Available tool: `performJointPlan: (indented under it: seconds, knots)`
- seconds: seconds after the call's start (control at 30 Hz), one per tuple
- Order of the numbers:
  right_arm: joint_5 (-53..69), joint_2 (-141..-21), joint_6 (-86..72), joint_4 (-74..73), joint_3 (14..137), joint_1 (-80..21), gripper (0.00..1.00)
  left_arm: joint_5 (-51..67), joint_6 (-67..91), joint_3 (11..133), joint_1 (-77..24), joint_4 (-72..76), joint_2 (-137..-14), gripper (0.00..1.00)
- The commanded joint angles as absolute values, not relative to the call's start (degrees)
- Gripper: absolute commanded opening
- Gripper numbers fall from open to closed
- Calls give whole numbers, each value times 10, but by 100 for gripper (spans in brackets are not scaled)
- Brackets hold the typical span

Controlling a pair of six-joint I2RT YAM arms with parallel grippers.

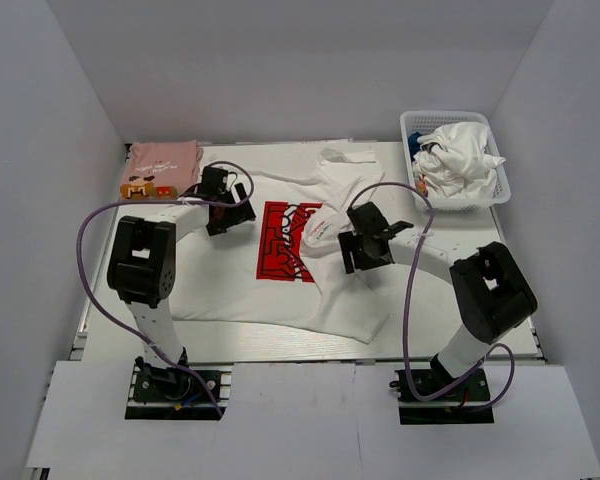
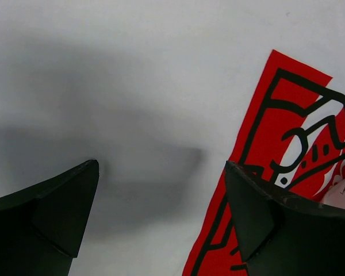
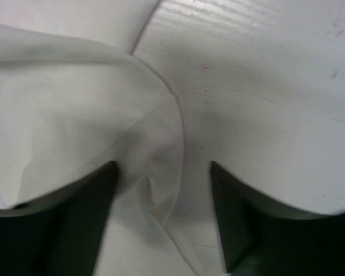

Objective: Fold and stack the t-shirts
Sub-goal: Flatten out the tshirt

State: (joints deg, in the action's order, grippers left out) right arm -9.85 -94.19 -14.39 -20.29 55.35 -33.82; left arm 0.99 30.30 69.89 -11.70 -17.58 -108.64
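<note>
2 arms (image 1: 140, 262): white links (image 1: 158, 335), black joints (image 1: 492, 290), fingers (image 2: 57, 213); purple cables (image 1: 407, 300).

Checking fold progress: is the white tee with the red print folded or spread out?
Mostly spread: the white tee lies flat and open, only one side turned over onto its red print.

white t-shirt (image 1: 230, 270) spread across mid-table, basket (image 1: 500, 190) filling far right corner, pink t-shirt (image 1: 165, 160) far left, bare table (image 1: 430, 310) near right

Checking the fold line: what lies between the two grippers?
In the top view, the red print on the white t-shirt lies between the left gripper and the right gripper.
</note>
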Motion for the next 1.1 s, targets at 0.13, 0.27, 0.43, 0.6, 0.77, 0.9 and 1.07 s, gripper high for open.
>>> performJointPlan:
  seconds: [0.13,0.27,0.43,0.6,0.77,0.9,1.07]
  knots:
    - [-30,-914,-156,-191,525,-333,0,6,296,722,-130,-182,-1100,100]
    - [-27,-860,-171,-215,527,-364,0,0,296,729,-130,-189,-1111,100]
    - [-85,-846,-192,-302,598,-472,0,-33,301,723,-130,-194,-1111,100]
    - [21,-897,-186,-247,630,-554,0,-57,314,723,-130,-201,-1117,100]
    - [46,-996,-136,-208,716,-626,0,-36,314,723,-125,-201,-1135,100]
    - [93,-1048,-114,-196,753,-635,27,-36,314,723,-120,-206,-1143,100]
    - [52,-1019,-116,-158,752,-630,61,-28,308,723,-120,-204,-1143,100]
